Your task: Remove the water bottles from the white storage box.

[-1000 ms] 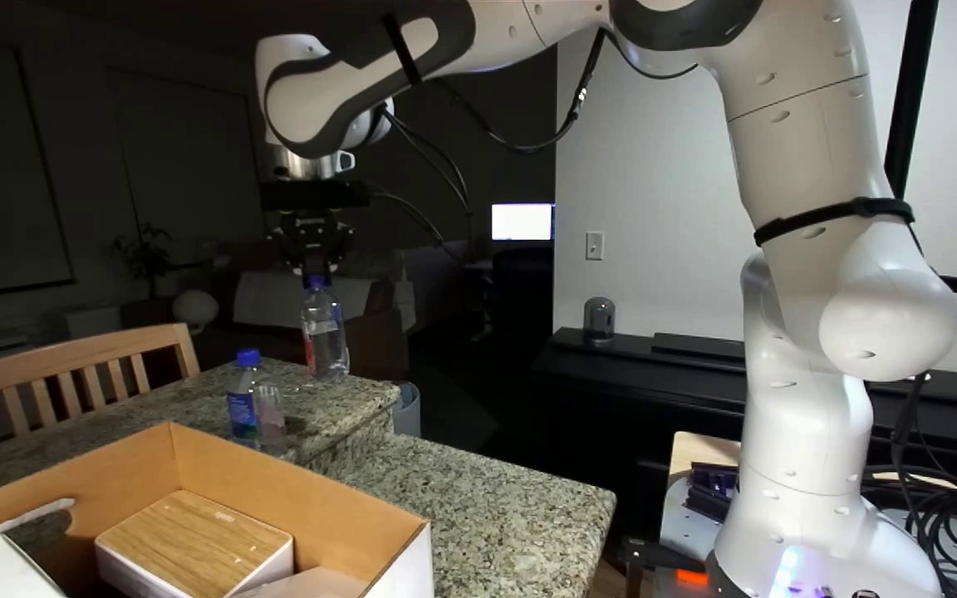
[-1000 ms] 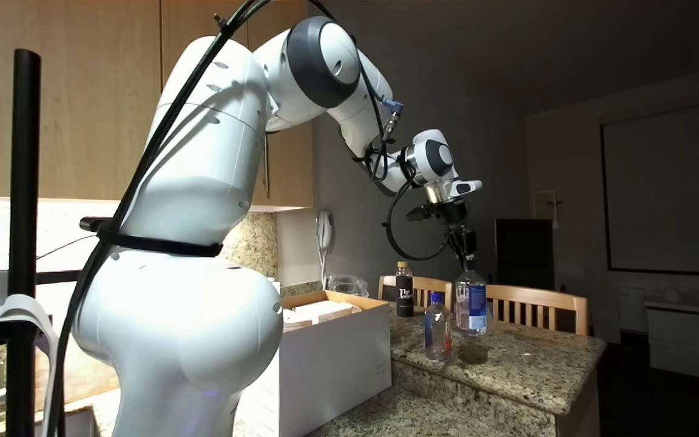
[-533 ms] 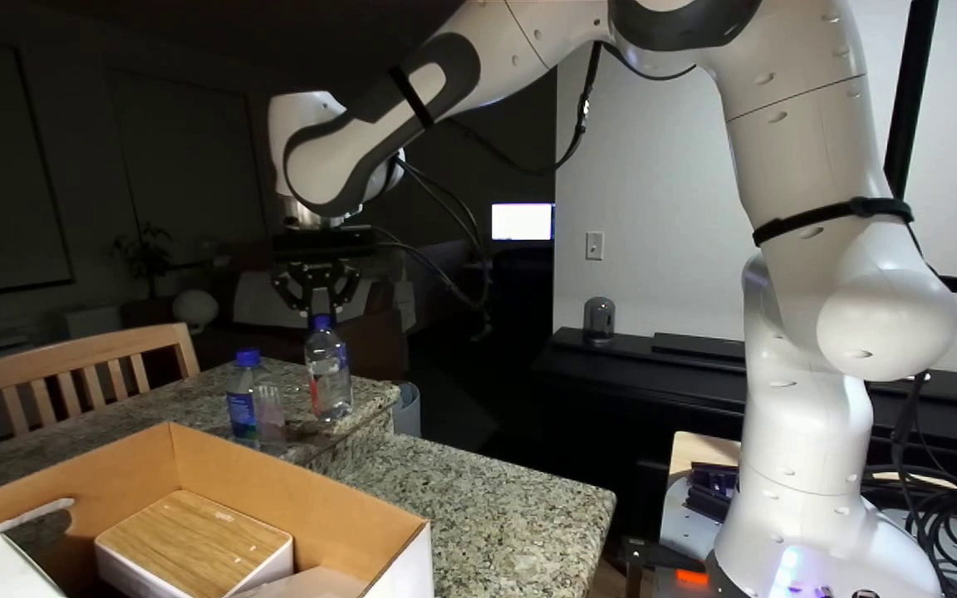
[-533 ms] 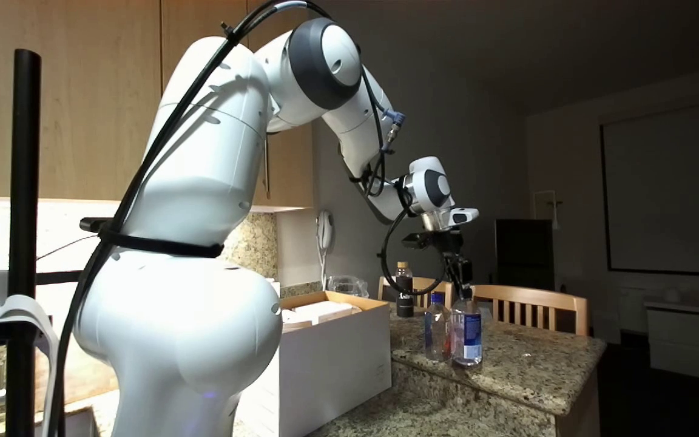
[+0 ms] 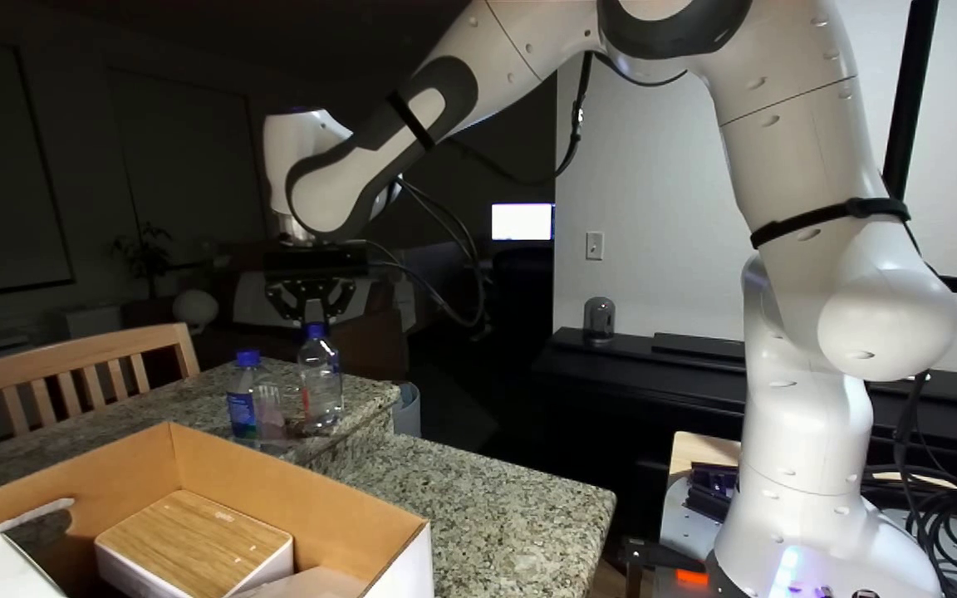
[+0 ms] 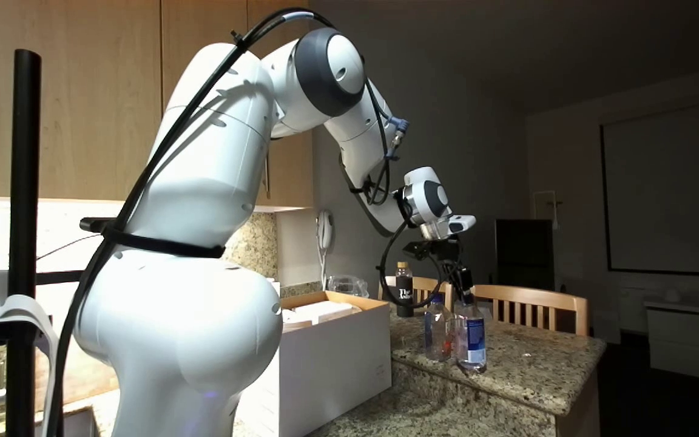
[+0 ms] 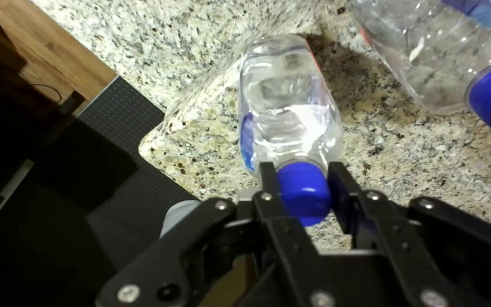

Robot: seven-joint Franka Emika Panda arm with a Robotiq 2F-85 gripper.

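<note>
– Any writing?
– Counter (image 6: 537, 364), white box (image 6: 334, 358) alongside. Near the counter's edge my gripper (image 7: 304, 178) grasps a clear bottle (image 7: 290, 91) by its cap (image 7: 305, 196); counter shows between it and a second bottle (image 7: 433, 53). White lettering (image 6: 406, 294) on a black bottle (image 6: 405, 310), blue labels (image 6: 476, 337): I can't read.

You get the white storage box (image 5: 321, 523) cut off left and below in an exterior view; your wrist view crops one water bottle (image 7: 437, 55)
</note>
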